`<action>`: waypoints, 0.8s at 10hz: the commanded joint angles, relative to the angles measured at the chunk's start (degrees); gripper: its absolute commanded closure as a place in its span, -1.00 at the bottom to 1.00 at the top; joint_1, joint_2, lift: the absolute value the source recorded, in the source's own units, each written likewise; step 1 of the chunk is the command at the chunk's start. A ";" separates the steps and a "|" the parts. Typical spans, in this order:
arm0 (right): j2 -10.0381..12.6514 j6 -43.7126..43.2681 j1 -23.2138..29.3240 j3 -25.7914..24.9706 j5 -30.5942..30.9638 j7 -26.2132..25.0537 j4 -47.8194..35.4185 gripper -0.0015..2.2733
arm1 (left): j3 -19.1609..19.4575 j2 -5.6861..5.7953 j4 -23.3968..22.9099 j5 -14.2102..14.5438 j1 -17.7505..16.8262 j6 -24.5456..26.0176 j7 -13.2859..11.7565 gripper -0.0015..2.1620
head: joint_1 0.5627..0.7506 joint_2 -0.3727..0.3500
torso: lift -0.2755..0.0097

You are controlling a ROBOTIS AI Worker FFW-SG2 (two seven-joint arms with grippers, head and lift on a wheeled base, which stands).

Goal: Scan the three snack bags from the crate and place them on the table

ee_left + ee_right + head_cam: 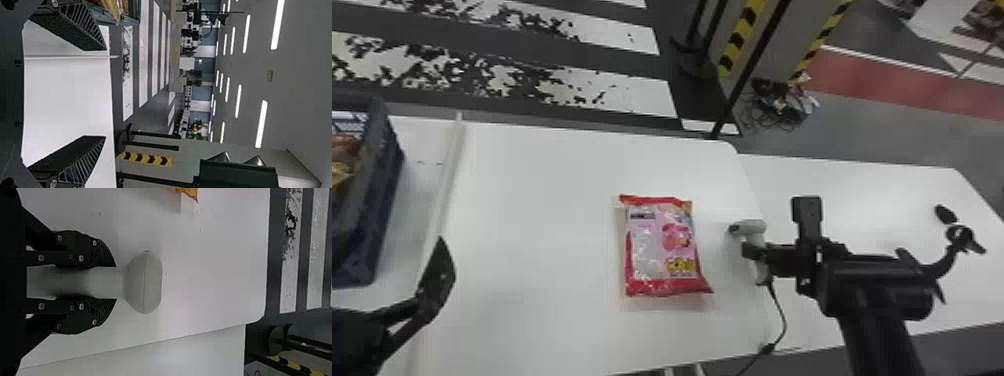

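- Head view, clock centred on bag, 12 at far side.
- Red-and-pink glossy plastic snack bag (662, 245): flat on white table (542, 200).
- Right gripper (756, 251): 3 o'clock, pinching handle of pale grey plastic scanner (751, 228).
- Left gripper (436, 280): between 8 and 9 o'clock, fingers spread, nothing between.
- Dark blue plastic crate (384, 200): between 9 and 10 o'clock, snack bags (343, 170) inside.

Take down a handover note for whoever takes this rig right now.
Left gripper: jaws open and empty, right of the crate.
Right gripper: jaws closed on the scanner.
Red snack bag: on the table, left of the scanner.
Crate: packets inside, count unclear.
Done: one bag on the table; scanned or not, I can't tell.
To do: likely scan it, then the others.
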 commanded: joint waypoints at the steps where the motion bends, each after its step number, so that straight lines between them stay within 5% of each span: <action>1: 0.00 -0.20 0.09 0.06 -0.18 0.01 0.49 0.36 | 0.00 0.00 -0.09 0.00 0.19 0.00 0.00 -0.93 | 0.41 -0.94 | 0.50; 2: 0.00 -0.03 0.18 -0.03 -0.70 0.01 0.49 -0.08 | 0.00 0.09 -0.18 0.00 0.28 -0.18 -0.09 -0.93 | 0.41 -0.94 | 0.50; 3: 0.00 -0.03 0.18 -0.29 -1.14 -0.08 0.41 -0.77 | 0.00 0.09 -0.27 0.00 0.46 -0.18 -0.09 -0.93 | 0.41 -0.94 | 0.50; 4: 0.00 0.32 0.35 -0.82 -2.02 -0.52 -0.21 -0.98 | 0.00 0.09 -0.27 0.00 0.54 -0.18 -0.09 -0.93 | 0.41 -0.94 | 0.50; 8: 0.09 7.53 6.42 -5.83 -10.11 0.71 -13.66 -0.96 | -0.18 -0.09 -0.27 0.00 0.54 -0.18 0.00 -0.93 | 0.41 -0.94 | 0.50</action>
